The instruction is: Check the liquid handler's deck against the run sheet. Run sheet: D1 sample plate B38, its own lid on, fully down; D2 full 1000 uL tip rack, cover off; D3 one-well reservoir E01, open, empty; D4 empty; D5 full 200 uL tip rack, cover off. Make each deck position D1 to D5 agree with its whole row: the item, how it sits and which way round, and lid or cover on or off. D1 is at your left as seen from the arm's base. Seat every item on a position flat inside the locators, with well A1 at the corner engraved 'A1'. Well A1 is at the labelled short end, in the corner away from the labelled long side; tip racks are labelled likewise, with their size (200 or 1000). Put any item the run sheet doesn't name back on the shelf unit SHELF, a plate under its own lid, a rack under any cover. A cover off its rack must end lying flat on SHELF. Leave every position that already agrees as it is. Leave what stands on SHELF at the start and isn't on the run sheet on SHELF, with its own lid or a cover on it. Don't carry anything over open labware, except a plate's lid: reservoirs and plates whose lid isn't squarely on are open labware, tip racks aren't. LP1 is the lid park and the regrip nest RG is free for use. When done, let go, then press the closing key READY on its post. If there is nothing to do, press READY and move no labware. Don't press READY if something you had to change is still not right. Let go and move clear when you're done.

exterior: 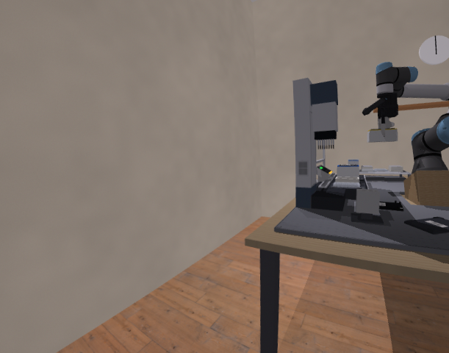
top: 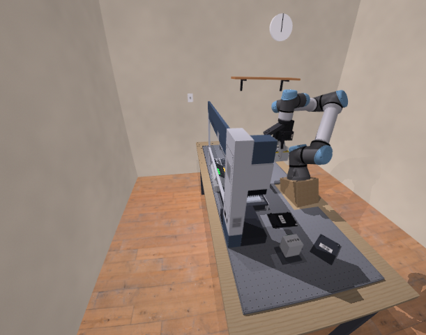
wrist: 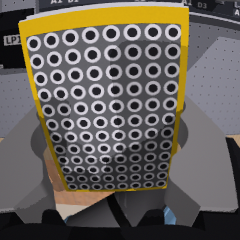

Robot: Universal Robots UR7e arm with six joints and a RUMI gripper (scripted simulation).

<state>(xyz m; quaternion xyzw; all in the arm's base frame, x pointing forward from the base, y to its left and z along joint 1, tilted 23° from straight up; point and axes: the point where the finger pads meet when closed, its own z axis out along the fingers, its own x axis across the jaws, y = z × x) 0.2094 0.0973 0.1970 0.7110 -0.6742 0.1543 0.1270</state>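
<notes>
My gripper [wrist: 112, 98] is shut on a yellow-rimmed tip rack [wrist: 107, 100] with its cover off and every hole filled with tips. In the exterior view the tip rack [exterior: 383, 134] hangs level under the gripper [exterior: 383, 127], high above the deck. In the top view the gripper [top: 282, 151] is behind the liquid handler's dark head [top: 263, 148], next to the arm's base. In the wrist view, engraved marks for LP1, A1 and D3 show at the top edge beyond the rack.
The grey liquid handler tower [top: 241, 180] stands at the deck's left. Labware sits on the deck positions [exterior: 353, 170]. A black nest [top: 279, 221], a grey block on a post [top: 291, 245] and a tilted black box [top: 323, 249] stand on the plate.
</notes>
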